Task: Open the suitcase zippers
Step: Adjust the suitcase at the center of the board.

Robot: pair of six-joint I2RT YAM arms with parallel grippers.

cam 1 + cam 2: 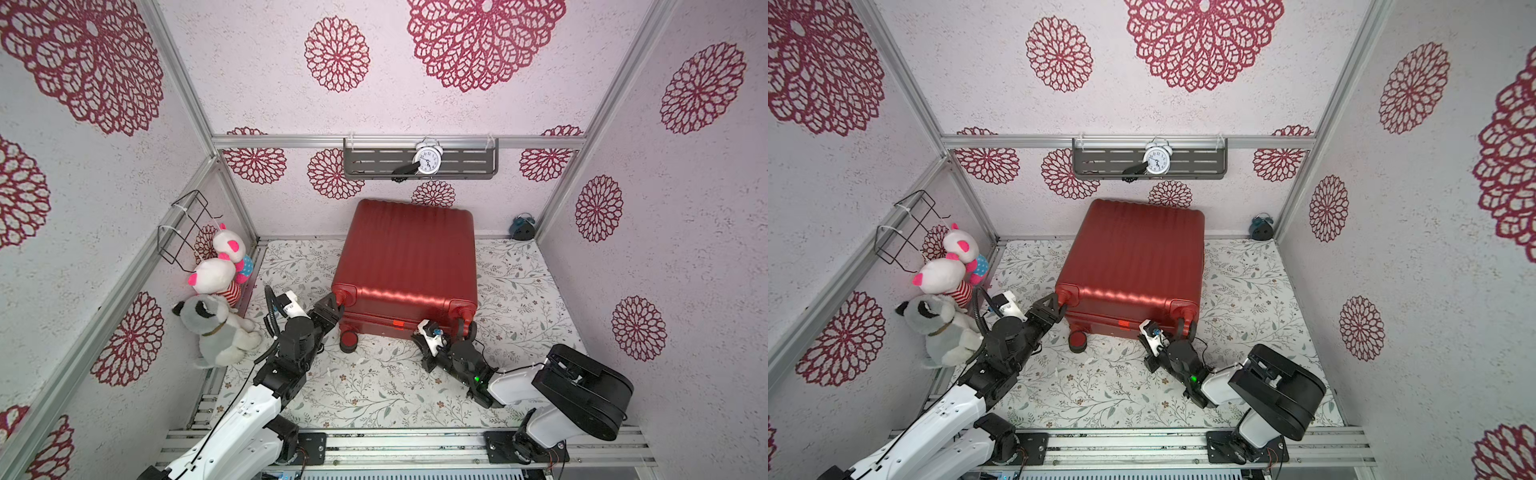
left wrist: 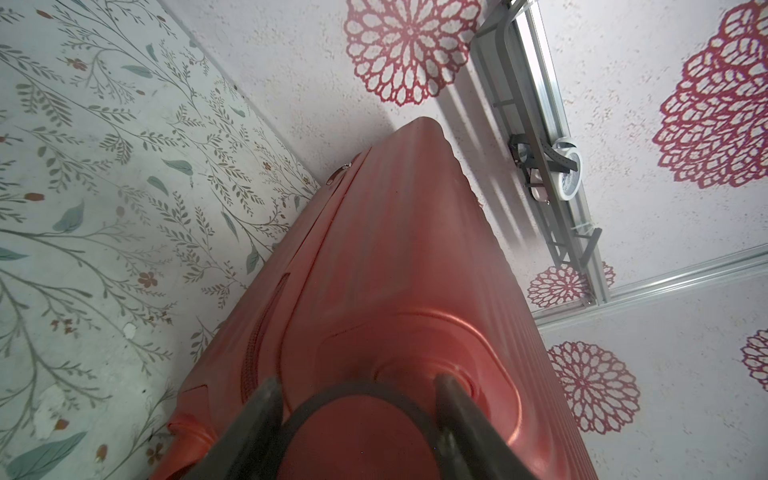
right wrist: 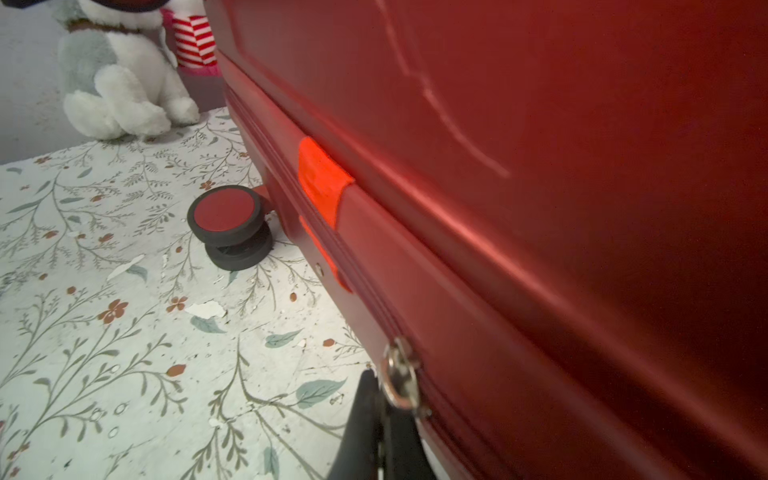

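Observation:
The red suitcase (image 1: 407, 257) (image 1: 1133, 257) lies flat on the floral table, its wheels toward me. My left gripper (image 1: 338, 305) (image 1: 1061, 303) is at its near left corner. In the left wrist view the left gripper (image 2: 358, 380) is closed on a red-and-black wheel (image 2: 357, 436), one finger on each side. The dark red zipper track (image 2: 249, 365) (image 3: 361, 282) runs along the middle seam. My right gripper (image 1: 419, 334) (image 3: 380, 395) is shut against the near side, and the silver zipper pull (image 3: 400, 378) sticks out at its tips. Another pull (image 2: 343, 170) shows far along the seam.
An orange tape patch (image 3: 322, 183) crosses the seam ahead of the right gripper. A lower wheel (image 1: 348, 341) (image 3: 226, 216) rests on the table. Plush toys (image 1: 220, 328) sit at the left wall under a wire basket (image 1: 187, 226). A shelf with a clock (image 1: 428, 160) hangs behind.

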